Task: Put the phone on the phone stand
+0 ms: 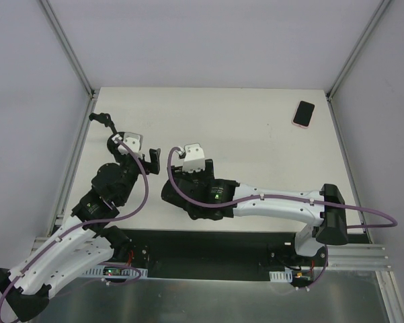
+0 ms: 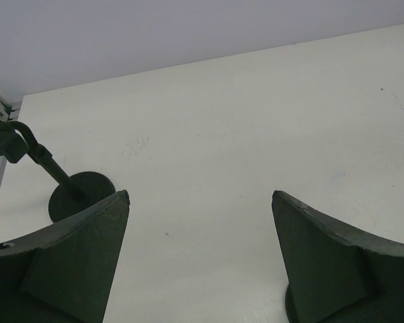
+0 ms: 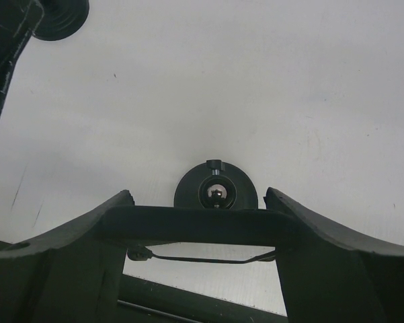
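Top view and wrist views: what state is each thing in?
phone: lying flat, far right of the table, untouched.
phone stand: upright, empty.
left end effector: open, empty.
right end effector: jaws apart, a dark bar spanning between them; grip unclear.

This looks like a robotics lab test cell. A bare white counter [image 1: 255,134] is boxed in by plain pale walls [image 1: 208,40] and metal frame posts [image 1: 68,47]. Two robot arms [image 1: 275,205] are bolted at its near edge beside a metal rail [image 1: 370,250], with purple cables [image 1: 380,217] looped over them.
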`<state>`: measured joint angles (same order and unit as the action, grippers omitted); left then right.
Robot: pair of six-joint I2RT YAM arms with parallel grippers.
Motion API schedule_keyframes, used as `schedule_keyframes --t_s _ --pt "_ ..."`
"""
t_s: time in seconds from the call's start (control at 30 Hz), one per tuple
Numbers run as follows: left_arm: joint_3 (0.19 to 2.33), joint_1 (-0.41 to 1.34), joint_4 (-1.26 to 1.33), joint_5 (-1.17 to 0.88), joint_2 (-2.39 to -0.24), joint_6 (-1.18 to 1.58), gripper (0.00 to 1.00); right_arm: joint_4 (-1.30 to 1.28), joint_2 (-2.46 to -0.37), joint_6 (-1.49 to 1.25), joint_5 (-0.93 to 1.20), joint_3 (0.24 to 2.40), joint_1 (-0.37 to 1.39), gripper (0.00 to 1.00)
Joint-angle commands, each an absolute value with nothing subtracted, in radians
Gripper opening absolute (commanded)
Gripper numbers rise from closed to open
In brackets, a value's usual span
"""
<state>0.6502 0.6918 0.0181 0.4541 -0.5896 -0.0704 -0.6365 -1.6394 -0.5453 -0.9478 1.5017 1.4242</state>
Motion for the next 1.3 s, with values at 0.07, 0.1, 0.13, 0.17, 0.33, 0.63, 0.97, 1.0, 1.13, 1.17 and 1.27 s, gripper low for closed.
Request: schedule_keyframes --t_s 0.07,0.1,0.13,0.17,0.33,0.63,0.97,1.0,1.13,1.17,1.27 --pt "0.684 0.683 0.037 0.457 -0.591 -0.066 0.85 -0.678 -1.574 -0.571 -1.042 1.49 1.417 0.28" --pt "0.683 0.683 0.035 0.457 -0.588 -0.066 0.85 -0.683 -1.56 -0.577 -1.046 1.483 1.416 0.24" --pt "0.683 0.683 0.038 0.456 -0.588 -0.066 0.85 -0.696 -1.552 -0.58 -1.051 1.479 1.416 0.2" --pt "0.684 0.683 0.037 0.457 -0.592 -0.064 0.85 -0.707 -1.545 -0.584 -1.051 1.474 1.413 0.15" --pt "0.693 0.683 0.035 0.433 -0.611 -0.061 0.85 -0.729 -1.473 -0.572 -1.052 1.416 1.361 0.01" --pt "0.687 0.683 0.032 0.437 -0.604 -0.061 0.85 -0.629 -1.186 -0.394 -1.064 1.146 1.16 0.01" --pt "0.687 0.683 0.031 0.42 -0.591 -0.057 0.85 -0.795 -0.807 -0.332 -1.111 0.962 0.847 0.01" --pt "0.687 0.683 0.032 0.417 -0.592 -0.058 0.85 -0.787 -0.76 -0.301 -1.098 0.944 0.819 0.01" --pt "0.695 0.683 0.028 0.405 -0.606 -0.055 0.84 -0.687 -0.608 -0.013 -0.911 0.875 0.775 0.0" --pt "0.695 0.683 0.031 0.402 -0.604 -0.054 0.84 -0.667 -0.573 0.044 -0.863 0.859 0.767 0.01" --pt "0.695 0.683 0.028 0.396 -0.6 -0.054 0.84 -0.656 -0.454 0.142 -0.782 0.835 0.746 0.0"
